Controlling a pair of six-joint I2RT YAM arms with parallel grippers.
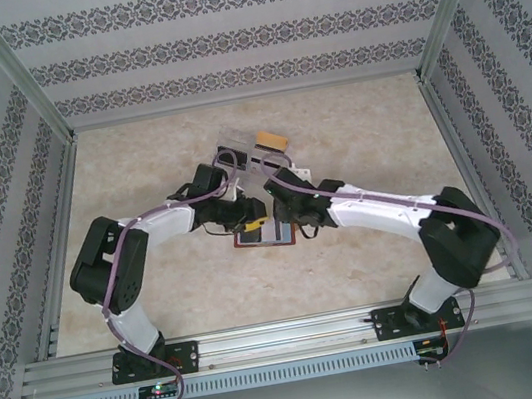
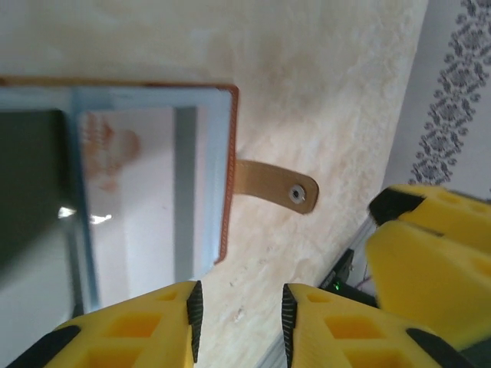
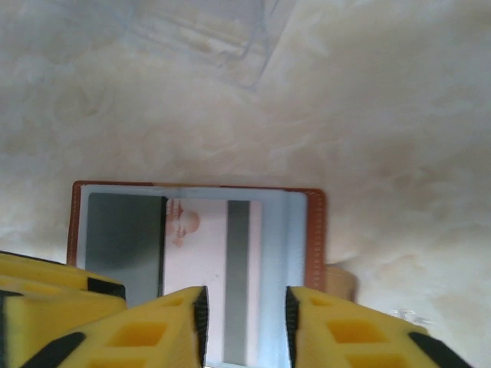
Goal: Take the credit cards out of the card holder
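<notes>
LEFT WRIST
- left gripper (image 2: 238, 318): jaws partly apart, nothing btwn them, holds nothing. One finger (image 2: 165, 322) overlaps the card holder's near corner in frame; contact: can't tell.
- card holder (image 2: 219, 176): open flat, inside up, at frame left. Brown stitched rim, blue-grey pockets.
- strap (image 2: 276, 184): brown tab w/ snap, sticks out from the rim toward frame right, flat on the table.
- credit cards (image 2: 130, 192): white card w/ red-orange mark in a pocket, dark card beside it at far left.
- table (image 2: 322, 77): pale beige, marbled.
- wall (image 2: 453, 138): grey floral pattern, at frame right.

RIGHT WRIST
- right gripper (image 3: 245, 326): jaws partly apart, closing. They straddle the white card's grey stripe (touching or just above: can't tell).
- card holder axis: long side runs left-right across frame, strap end at right.
- cards: dark card in left pocket, white card in mid pocket, both tucked in.
- clear tray (image 3: 207, 38): beyond the card holder, apart from it.

TOP
- arms: both reach in to table ctr, wrists close together over the card holder.
- card holder: table ctr, on the near side of the clear tray, long axis left-right.
- yellow-orange piece (image 1: 270, 141): at the tray's far side.
- room: floral-band walls on three sides, alu frame (image 1: 287, 333) along near edge.
</notes>
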